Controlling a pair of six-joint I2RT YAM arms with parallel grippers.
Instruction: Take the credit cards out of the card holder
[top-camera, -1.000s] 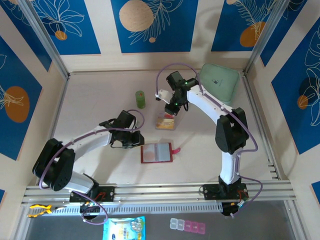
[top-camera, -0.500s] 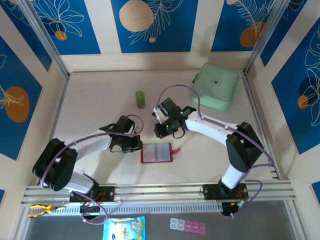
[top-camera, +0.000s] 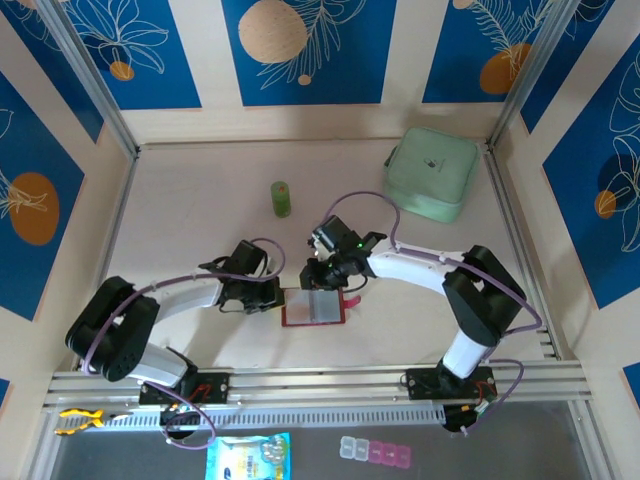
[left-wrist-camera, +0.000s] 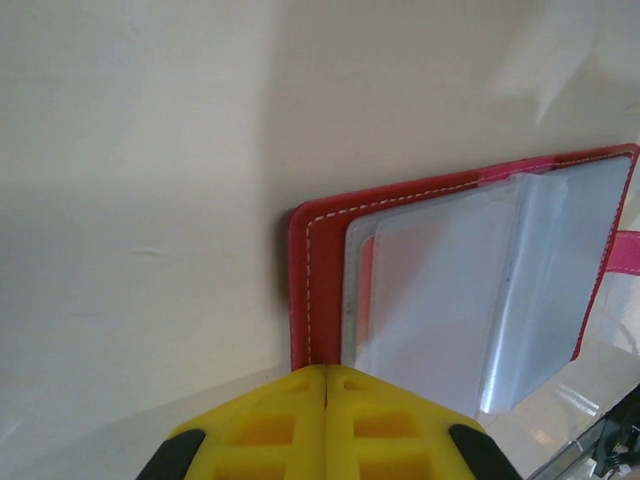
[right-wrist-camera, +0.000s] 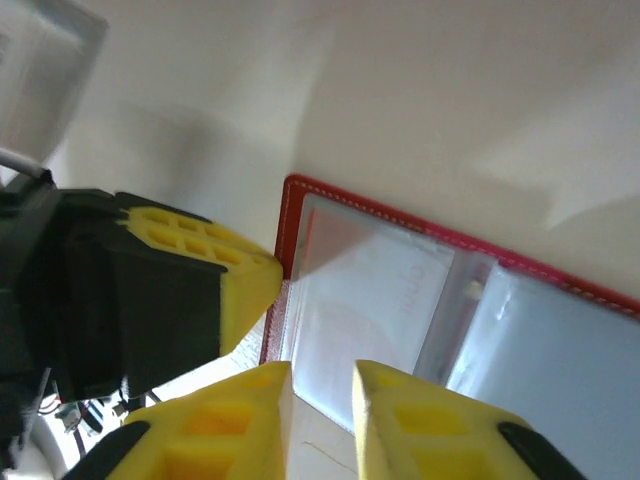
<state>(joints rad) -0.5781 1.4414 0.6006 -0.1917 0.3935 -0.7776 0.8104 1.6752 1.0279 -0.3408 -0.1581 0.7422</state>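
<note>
The red card holder (top-camera: 314, 308) lies open on the table, its greyish clear pockets (left-wrist-camera: 450, 290) facing up and a pink tab (left-wrist-camera: 626, 250) at its right side. A reddish card edge (left-wrist-camera: 365, 285) shows faintly inside the left pocket. My left gripper (top-camera: 279, 297) is shut, its yellow tips (left-wrist-camera: 327, 376) resting on the holder's left red border (left-wrist-camera: 300, 290). My right gripper (top-camera: 322, 284) hovers at the holder's far edge, open by a narrow gap (right-wrist-camera: 321, 380) just over the left clear pocket (right-wrist-camera: 370, 295). The right arm hides the loose cards behind it.
A small green cylinder (top-camera: 281, 199) stands at the back centre. The mint-green pouch (top-camera: 432, 172) sits in the back right corner. The left gripper's finger (right-wrist-camera: 215, 268) is close beside the right gripper. Metal rails (top-camera: 320, 380) run along the near edge.
The right gripper swung from the back of the table down to the card holder's far edge. The left gripper lowered onto the holder's left border.
</note>
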